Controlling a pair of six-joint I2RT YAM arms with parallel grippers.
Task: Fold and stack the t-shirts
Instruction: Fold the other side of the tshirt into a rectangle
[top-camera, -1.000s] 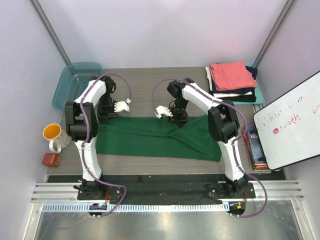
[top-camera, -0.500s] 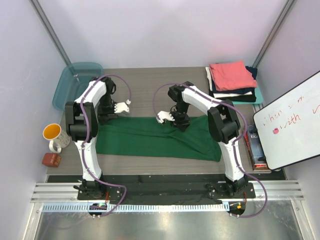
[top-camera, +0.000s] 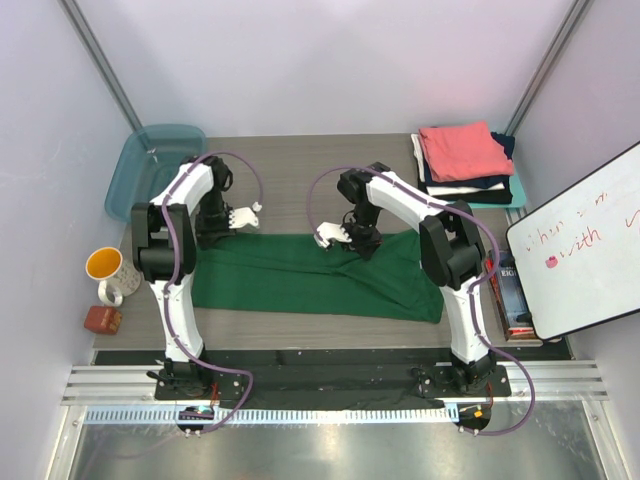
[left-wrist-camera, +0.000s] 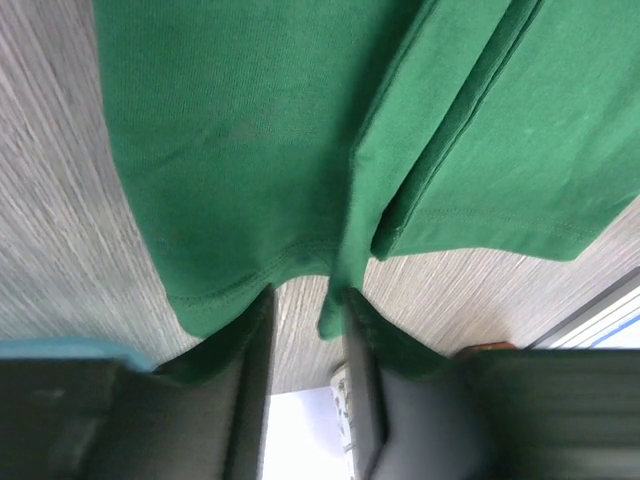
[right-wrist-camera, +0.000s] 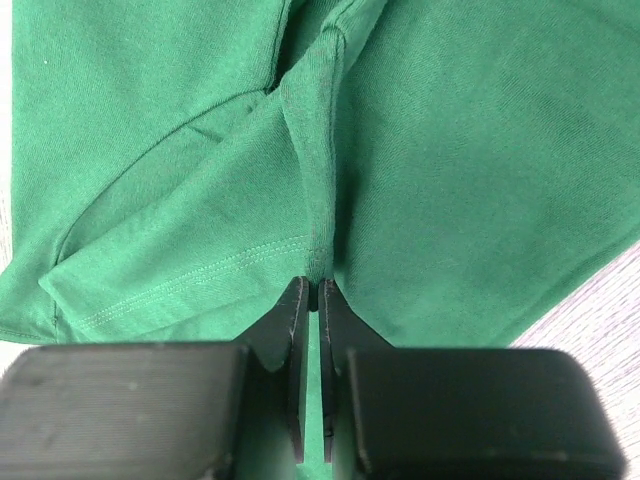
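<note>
Right of the green t-shirt (top-camera: 300, 275), the whiteboard (top-camera: 585, 250) scrawl includes "with".

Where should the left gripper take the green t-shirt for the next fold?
Likely the left hem near its far end, where the green t-shirt's doubled edge ends just between the open left gripper's fingers. Come in from the left side over bare table, one finger each side: that fold gives a thicker lip than the flat layer beside it.

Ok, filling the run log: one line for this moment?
right pincer shut on green t-shirt | left pincer open at its edge | folding unfinished
</note>
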